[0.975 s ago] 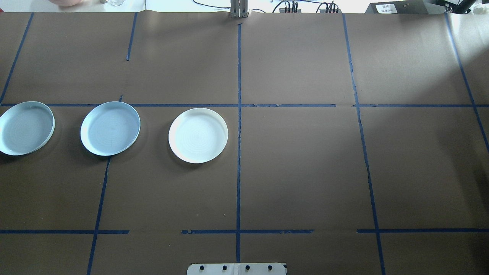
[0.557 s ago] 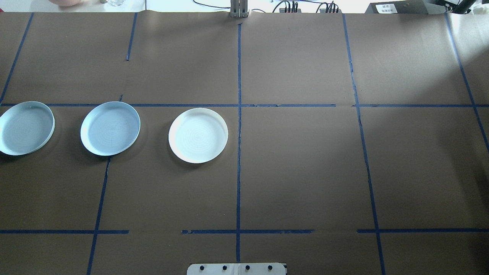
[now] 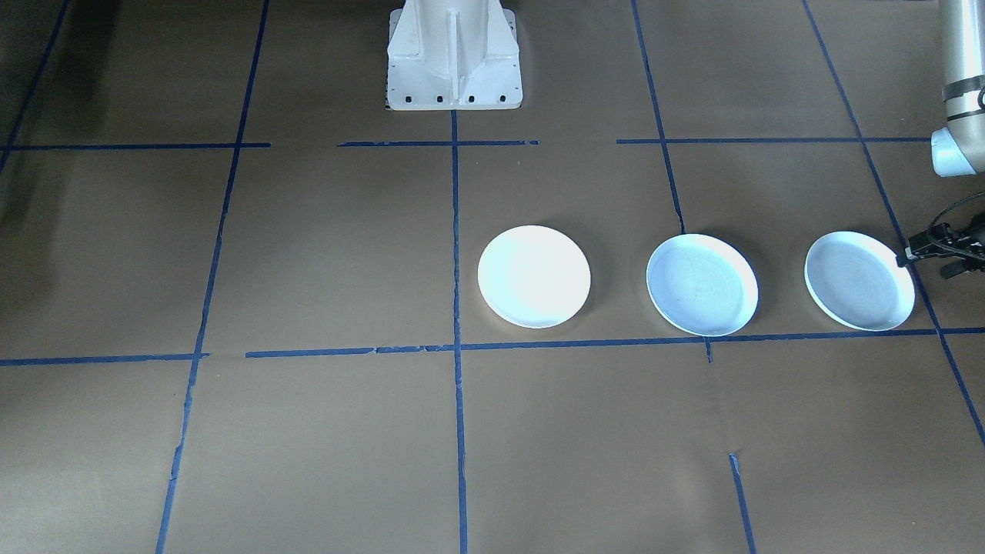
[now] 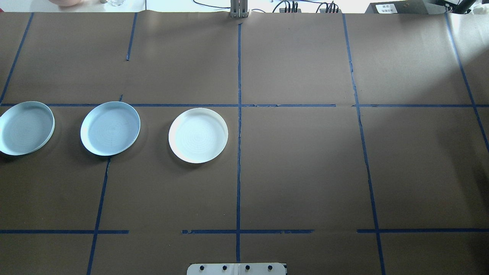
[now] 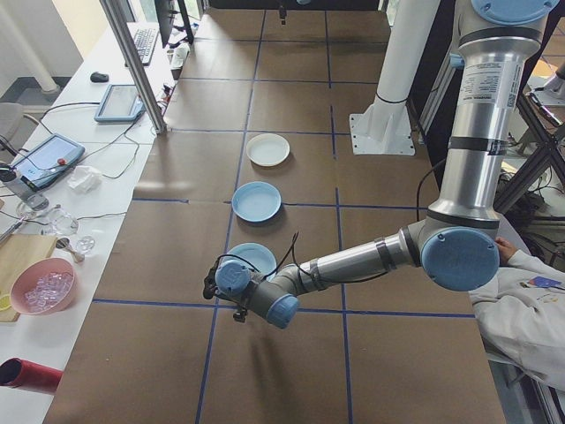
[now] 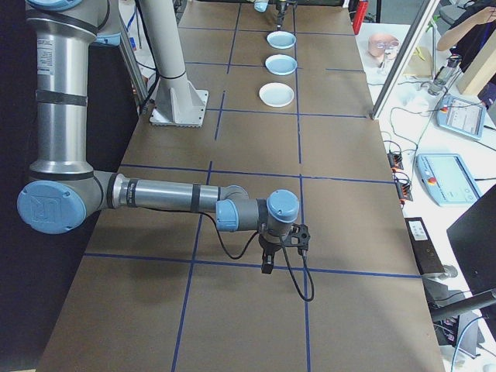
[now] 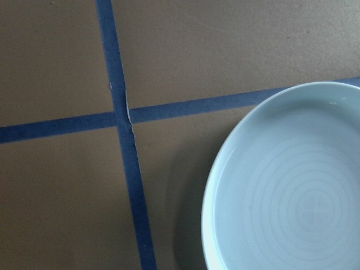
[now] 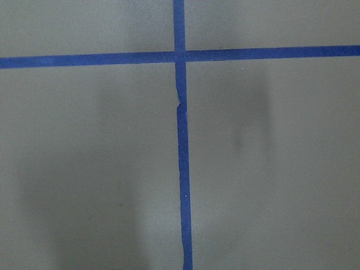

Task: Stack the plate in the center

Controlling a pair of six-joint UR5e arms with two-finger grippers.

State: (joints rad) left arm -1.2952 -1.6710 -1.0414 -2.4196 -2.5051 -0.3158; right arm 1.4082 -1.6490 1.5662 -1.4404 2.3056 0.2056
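desk (image 4: 305, 172): brown paper cover, blue tape grid
pink bowl (image 5: 42, 286): side bench, holds clear bits
tablets (image 5: 120, 102): two on side bench
red cylinder (image 5: 31, 374): near corner, lying

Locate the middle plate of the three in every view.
Front-facing: middle plate, right of centre.
Overhead: left of centre.
Exterior left: centre.
Exterior right: top, mid-row.
Left wrist: cannot tell which plate shows.
Right wrist: absent.
Landmark: white plate beside it.
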